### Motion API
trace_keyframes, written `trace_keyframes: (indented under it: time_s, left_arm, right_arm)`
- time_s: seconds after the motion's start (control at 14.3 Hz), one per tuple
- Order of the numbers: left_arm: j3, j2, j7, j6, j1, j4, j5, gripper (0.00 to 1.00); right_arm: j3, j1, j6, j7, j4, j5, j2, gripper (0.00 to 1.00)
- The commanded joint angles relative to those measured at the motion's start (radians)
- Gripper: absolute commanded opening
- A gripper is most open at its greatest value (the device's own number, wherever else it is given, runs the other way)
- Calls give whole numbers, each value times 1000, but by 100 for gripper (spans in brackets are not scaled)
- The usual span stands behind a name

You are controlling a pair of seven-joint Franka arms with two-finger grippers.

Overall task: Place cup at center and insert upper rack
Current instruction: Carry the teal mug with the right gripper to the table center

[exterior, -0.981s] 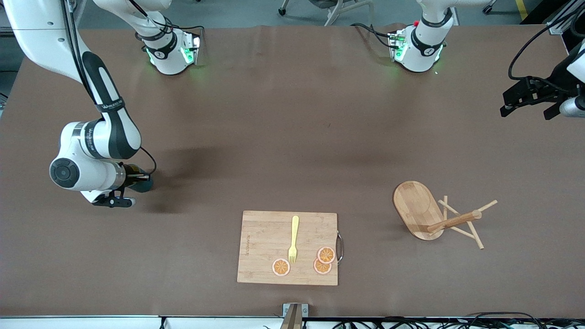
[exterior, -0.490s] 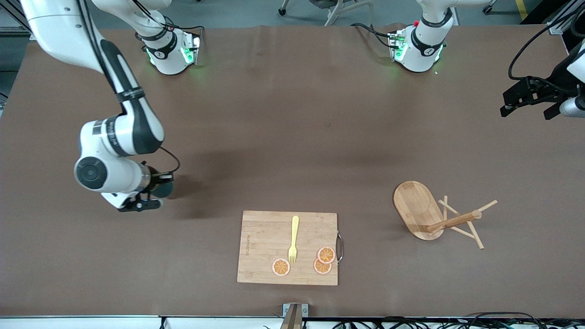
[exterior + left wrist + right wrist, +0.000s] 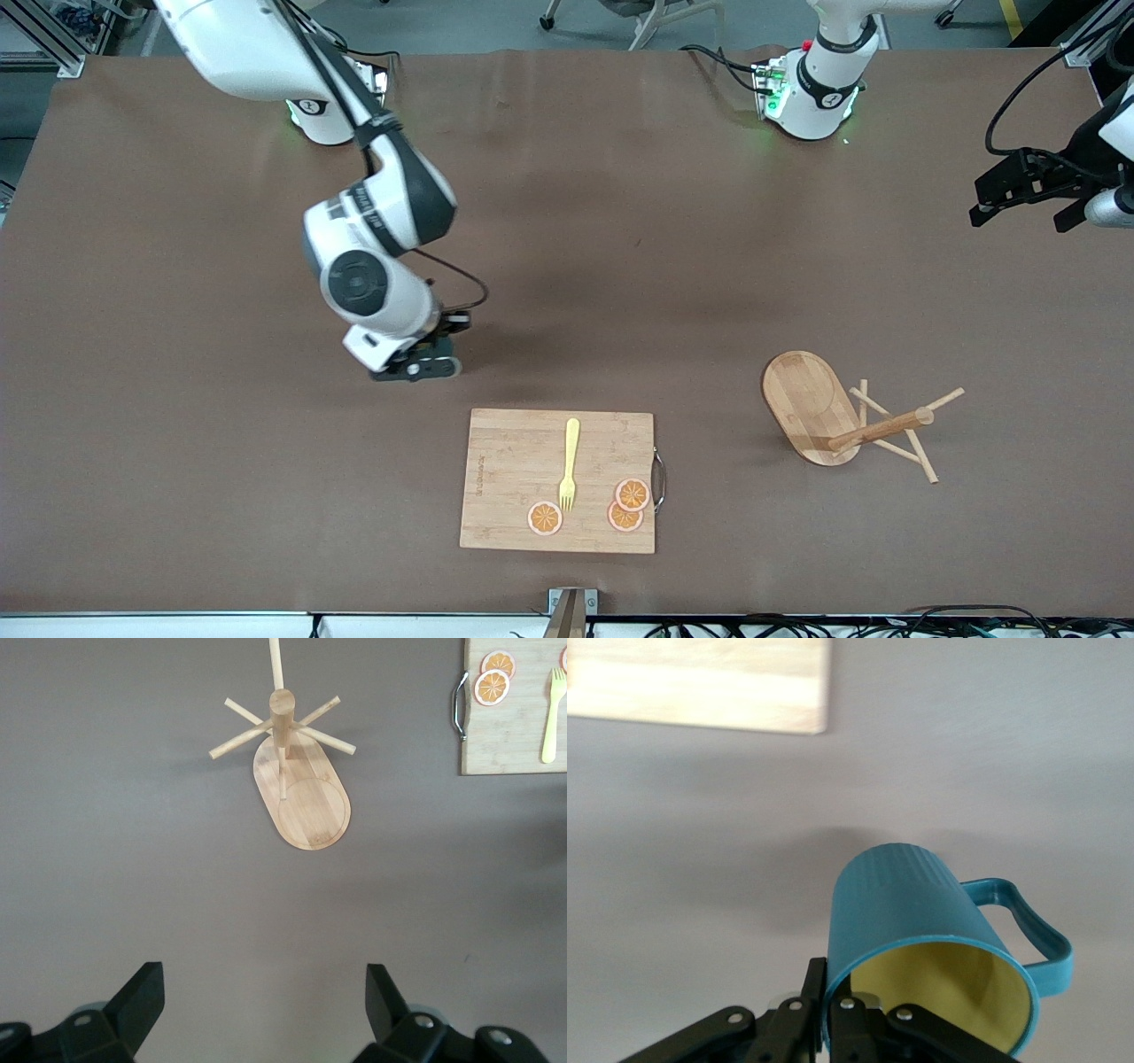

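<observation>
Jaws of the right gripper (image 3: 826,994) are pressed together on the cup (image 3: 921,912), pinching its wall at the rim with one finger inside and one outside. In the front view the wrist hides the cup; the gripper is over bare table, at about 11 o'clock of the board (image 3: 509,461).

1. Cup attitude: the long axis is tilted, with the yellow mouth toward the wrist camera and the handle out to one side. The cup appears to be off the surface.
2. Governing relation: the table centre lies at about 3 o'clock of the right gripper. The right arm is the nearer arm and already holds the cup. The cup probably needs to be brought upright before it is set down.
3. Obstructions: nothing stands between the gripper and the centre. The board, carrying a fork (image 3: 569,465) and three orange slices (image 3: 545,518), lies nearer the front camera than that path, so a low pass at 5 o'clock risks contact with its edge.
4. Rack (image 3: 811,403): it lies at 3 o'clock of the board, well apart from it. The oval base runs from 11 to 5 o'clock and the post points up. The rack stands upright.
5. Left gripper (image 3: 263,988): jaws spread, empty, waiting over the left arm's end of the table. It is the nearer gripper to the rack.
</observation>
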Motion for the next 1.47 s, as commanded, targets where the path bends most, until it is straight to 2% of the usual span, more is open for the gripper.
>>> trace_keyframes:
  time_s: [0.0, 0.28, 0.49, 0.56, 0.77, 1.12, 1.4]
  left_arm:
    - [-6, 2, -3, -5, 3, 12, 16, 100]
    - [-6, 2, -3, -5, 3, 12, 16, 100]
    - [-6, 2, -3, -5, 3, 12, 16, 100]
    - [-6, 2, -3, -5, 3, 12, 16, 100]
    - [-6, 2, -3, -5, 3, 12, 16, 100]
    - [-7, 2, -3, -5, 3, 12, 16, 100]
    - [-7, 2, -3, -5, 3, 12, 16, 100]
  right_arm:
    - [-10, 104, -8, 167, 115, 24, 97, 2]
    - [-7, 206, 12, 204, 202, 32, 164, 2]
    - [-8, 238, 23, 215, 235, 140, 185, 2]
    - [-8, 250, 35, 229, 236, 148, 190, 2]
    - [-8, 281, 147, 401, 236, 148, 226, 2]
    - [-10, 313, 152, 488, 246, 148, 254, 2]
    - [-10, 340, 151, 435, 256, 141, 268, 3]
